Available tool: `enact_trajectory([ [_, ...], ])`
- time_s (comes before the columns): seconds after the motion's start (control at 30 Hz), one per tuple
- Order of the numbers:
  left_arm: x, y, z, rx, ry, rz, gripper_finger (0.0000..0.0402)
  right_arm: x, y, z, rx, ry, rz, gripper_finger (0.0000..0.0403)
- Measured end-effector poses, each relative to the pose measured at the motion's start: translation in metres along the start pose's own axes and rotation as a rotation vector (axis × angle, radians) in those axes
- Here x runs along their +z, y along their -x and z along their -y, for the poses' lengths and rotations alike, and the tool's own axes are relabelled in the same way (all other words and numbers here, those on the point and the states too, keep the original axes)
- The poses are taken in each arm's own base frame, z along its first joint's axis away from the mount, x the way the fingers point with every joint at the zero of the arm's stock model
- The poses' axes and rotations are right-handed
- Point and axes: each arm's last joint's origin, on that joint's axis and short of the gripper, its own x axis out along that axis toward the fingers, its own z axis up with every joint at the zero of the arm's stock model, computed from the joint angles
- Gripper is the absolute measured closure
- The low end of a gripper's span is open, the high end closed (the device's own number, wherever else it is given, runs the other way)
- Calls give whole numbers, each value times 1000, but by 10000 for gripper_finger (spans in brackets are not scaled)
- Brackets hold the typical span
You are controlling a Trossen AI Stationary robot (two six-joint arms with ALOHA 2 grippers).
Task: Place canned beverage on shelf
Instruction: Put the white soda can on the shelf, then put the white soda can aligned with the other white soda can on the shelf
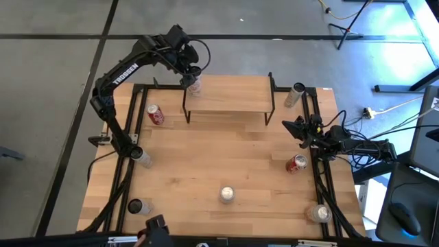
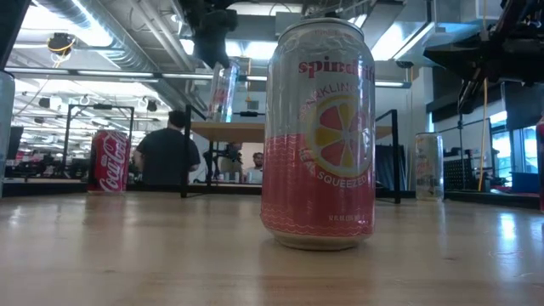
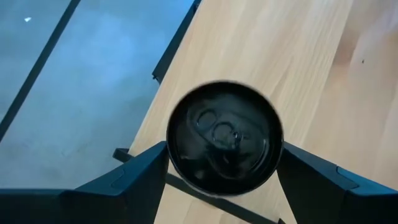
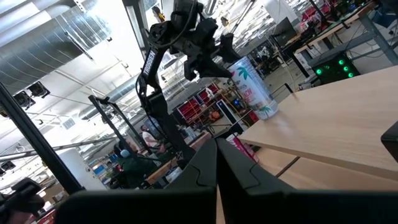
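Note:
The shelf [image 1: 230, 96], a low riser with a light wood top and thin black legs, stands at the table's far middle. A pale can with pink and green print [image 4: 252, 87] sits over the shelf's far left corner [image 1: 195, 85]. My left gripper [image 3: 224, 165] reaches down onto the can, one finger on each side of it. In the low view the can [image 2: 223, 89] leans a little, its base at the shelf top [image 2: 246, 129]; I cannot tell whether it rests there. My right gripper [image 1: 287, 124] waits shut by the table's right edge. My left gripper pinches the can between its two fingers, on opposite sides of the wall [image 3: 169, 149] just under the top rim. The fingers [image 3: 134, 180] slant down from the far left. The can sits nearly upright, its base at the shelf's far left corner [image 4: 268, 113].
Loose cans stand about the table: a red one standing left of the shelf [image 1: 156, 114], one at the far right [image 1: 296, 95], a red one at the right [image 1: 296, 163], one at the near middle [image 1: 227, 195], others near the front corners. A person [image 2: 167, 157] sits beyond the table.

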Motion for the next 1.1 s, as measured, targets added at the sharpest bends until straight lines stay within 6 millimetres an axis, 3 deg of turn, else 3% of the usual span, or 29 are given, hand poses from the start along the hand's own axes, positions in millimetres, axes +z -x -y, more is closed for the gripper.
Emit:
enact_trajectory([
  [0.4, -2, 14, 8, -6, 12, -2, 126, 0, 0, 0, 1, -1, 1, 402],
  [0.8, -17, 92, 47, -21, 100, 221, 127, 37, -6, -25, -68, 151, -12, 402],
  [0.97, -30, 112, 64, -84, 243, 216, 127, 52, -16, -39, -70, 252, -33, 402],
  [1.1, -38, 125, 81, -131, 261, 211, 127, 57, -28, -47, -50, 314, -86, 402],
])
